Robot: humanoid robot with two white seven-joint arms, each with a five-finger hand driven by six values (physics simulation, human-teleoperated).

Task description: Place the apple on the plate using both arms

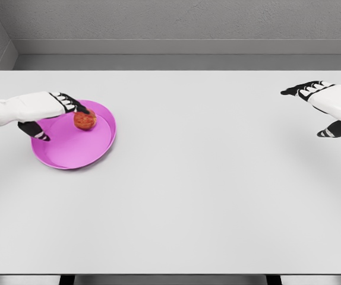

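A reddish-brown apple (85, 120) lies on the magenta plate (75, 153) at the table's left side, toward the plate's far rim. My left hand (57, 116) hovers over the plate's left part, its fingers (70, 103) stretched out just above and left of the apple, the thumb pointing down beside it; the hand is open and I cannot tell whether a fingertip touches the fruit. My right hand (322, 110) hangs over the table's far right edge, fingers (298, 90) spread, holding nothing.
The white table (206, 178) spans the view, with a grey wall behind it. Nothing else stands on it.
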